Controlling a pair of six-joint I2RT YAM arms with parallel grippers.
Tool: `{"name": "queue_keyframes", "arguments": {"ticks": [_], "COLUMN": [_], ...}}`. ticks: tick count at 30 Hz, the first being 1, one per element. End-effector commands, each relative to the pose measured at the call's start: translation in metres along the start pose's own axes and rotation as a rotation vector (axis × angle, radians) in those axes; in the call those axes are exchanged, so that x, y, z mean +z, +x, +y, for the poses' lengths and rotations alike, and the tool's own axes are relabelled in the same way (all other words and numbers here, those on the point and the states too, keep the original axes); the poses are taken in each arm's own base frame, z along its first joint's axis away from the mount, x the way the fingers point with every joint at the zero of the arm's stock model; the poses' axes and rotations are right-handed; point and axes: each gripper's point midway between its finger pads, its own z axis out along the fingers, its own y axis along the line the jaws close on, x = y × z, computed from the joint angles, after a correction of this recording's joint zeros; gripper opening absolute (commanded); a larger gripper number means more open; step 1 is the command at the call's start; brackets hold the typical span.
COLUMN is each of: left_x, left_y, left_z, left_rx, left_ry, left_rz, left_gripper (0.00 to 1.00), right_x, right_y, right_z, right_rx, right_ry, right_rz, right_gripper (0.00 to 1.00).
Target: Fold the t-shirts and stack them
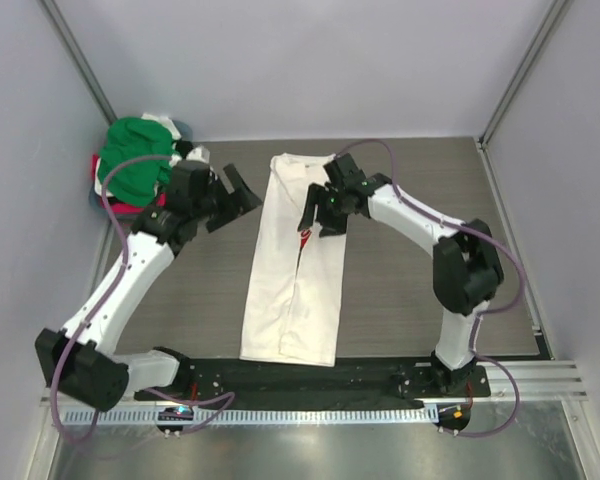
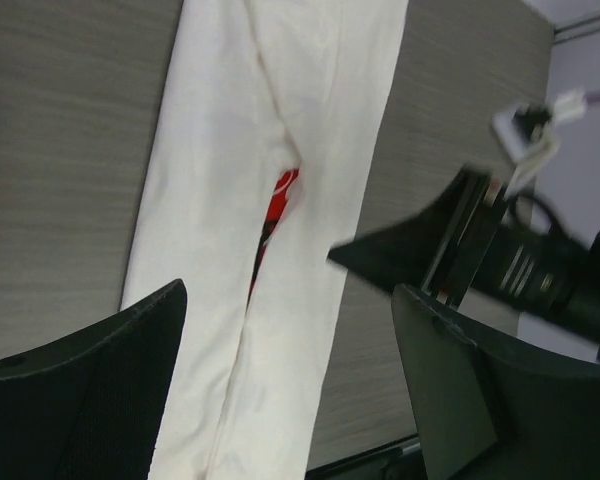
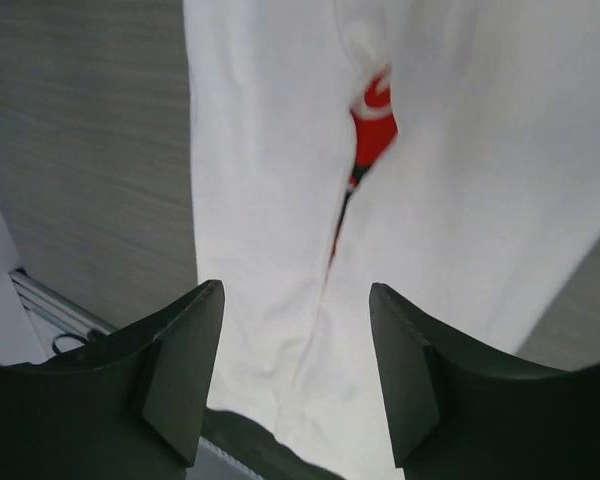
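Note:
A cream-white t-shirt (image 1: 292, 280) lies on the table as a long narrow strip. Both its sides are folded in to a middle seam, where a sliver of the red print (image 1: 305, 238) shows. My left gripper (image 1: 236, 194) hovers open just left of the strip's upper half, holding nothing. In the left wrist view the left gripper (image 2: 288, 300) frames the t-shirt (image 2: 280, 120), and the right gripper (image 2: 450, 245) shows beyond it. My right gripper (image 1: 318, 210) stands open over the strip's upper part. In its own view the right gripper (image 3: 295, 300) is empty above the t-shirt (image 3: 270, 150) and the red print (image 3: 373, 125).
A heap of other t-shirts sits in the back left corner, with a green one (image 1: 130, 165) on top and a pink-red one (image 1: 118, 207) under it. The wood-grain table (image 1: 410, 290) ends at grey walls on three sides. The black base plate (image 1: 310, 375) runs along the near edge.

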Motion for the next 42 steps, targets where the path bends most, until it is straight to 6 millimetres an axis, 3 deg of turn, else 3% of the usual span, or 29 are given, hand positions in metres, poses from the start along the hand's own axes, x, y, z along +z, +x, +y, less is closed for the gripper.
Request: {"name": "queue_keyframes", "arguments": {"ticks": [1,2,3,4,5,6,9,10,12,17,19,20,21,23,26,27,30,31,33,34,35,36,37,38,39,40,41,42], "left_x": [-0.012,-0.023,-0.029,-0.033,-0.041,-0.044,-0.054,-0.056,-0.062,-0.066,-0.064,-0.064,-0.063,-0.059,-0.056,-0.056,-0.056,-0.055,-0.051,-0.048,-0.046,-0.043,-0.039,-0.037,-0.035,-0.031,-0.030,-0.029], "left_y": [0.034,0.050,0.059,0.068,0.083,0.091,0.112,0.116,0.124,0.137,0.141,0.142,0.144,0.149,0.158,0.159,0.165,0.166,0.176,0.179,0.183,0.196,0.197,0.203,0.207,0.214,0.216,0.219], "left_z": [0.025,0.040,0.049,0.055,0.065,0.069,0.082,0.085,0.092,0.097,0.101,0.103,0.104,0.109,0.113,0.115,0.119,0.121,0.129,0.130,0.133,0.141,0.140,0.144,0.146,0.152,0.155,0.158], "left_rx": [-0.057,-0.064,-0.086,-0.098,-0.109,-0.129,-0.161,-0.163,-0.169,-0.176,-0.180,-0.183,-0.183,-0.185,-0.194,-0.202,-0.232,-0.242,-0.262,-0.283,-0.295,-0.306,-0.325,-0.333,-0.332,-0.331,-0.334,-0.332], "left_ry": [-0.008,-0.019,-0.029,-0.033,-0.026,-0.021,-0.015,-0.015,-0.023,-0.024,-0.034,-0.038,-0.042,-0.057,-0.065,-0.069,-0.075,-0.076,-0.088,-0.089,-0.095,-0.112,-0.105,-0.113,-0.114,-0.131,-0.139,-0.146], "left_rz": [0.003,0.012,0.016,0.023,0.035,0.047,0.068,0.070,0.077,0.108,0.117,0.120,0.123,0.138,0.166,0.167,0.168,0.164,0.176,0.177,0.184,0.220,0.217,0.226,0.235,0.240,0.241,0.243], "left_gripper": [0.84,0.83,0.83,0.83,0.82,0.82,0.81,0.81,0.81,0.81,0.80,0.80,0.80,0.80,0.80,0.80,0.79,0.78,0.77,0.75,0.74,0.73,0.69,0.68,0.65,0.64,0.64,0.61], "right_x": [0.007,0.016,0.047,0.050,0.059,0.085,0.104,0.118,0.127,0.174,0.182,0.201,0.199,0.210,0.191,0.171,0.130,0.099,0.072,0.032,0.020,0.015,-0.023,-0.036,-0.025,-0.029,-0.065,-0.046], "right_y": [-0.059,-0.065,-0.062,-0.077,-0.080,-0.076,-0.088,-0.089,-0.096,-0.098,-0.114,-0.109,-0.123,-0.128,-0.156,-0.168,-0.189,-0.200,-0.204,-0.211,-0.212,-0.202,-0.202,-0.199,-0.175,-0.165,-0.159,-0.128], "right_z": [0.044,0.045,0.034,0.040,0.039,0.027,0.029,0.024,0.019,-0.018,-0.023,-0.039,-0.034,-0.037,-0.011,0.007,0.035,0.053,0.066,0.086,0.087,0.081,0.093,0.091,0.072,0.064,0.063,0.036], "right_rx": [-0.063,-0.057,-0.032,-0.031,-0.009,0.010,0.009,0.014,0.021,0.020,-0.037,-0.033,-0.054,-0.052,-0.092,-0.122,-0.168,-0.193,-0.196,-0.224,-0.217,-0.201,-0.213,-0.204,-0.174,-0.166,-0.156,-0.117], "right_ry": [-0.191,-0.200,-0.183,-0.206,-0.212,-0.188,-0.193,-0.184,-0.185,-0.186,-0.213,-0.197,-0.229,-0.257,-0.336,-0.378,-0.424,-0.450,-0.465,-0.489,-0.472,-0.446,-0.455,-0.424,-0.372,-0.337,-0.291,-0.217], "right_rz": [-0.058,-0.048,0.011,-0.006,0.009,0.046,0.035,0.043,0.038,0.090,0.065,0.085,0.059,0.059,-0.006,-0.043,-0.124,-0.169,-0.195,-0.251,-0.272,-0.255,-0.302,-0.329,-0.275,-0.276,-0.342,-0.275], "right_gripper": [0.65,0.61,0.59,0.59,0.55,0.53,0.48,0.48,0.47,0.47,0.47,0.47,0.48,0.50,0.59,0.62,0.72,0.74,0.77,0.77,0.78,0.79,0.79,0.79,0.79,0.79,0.79,0.79]}}
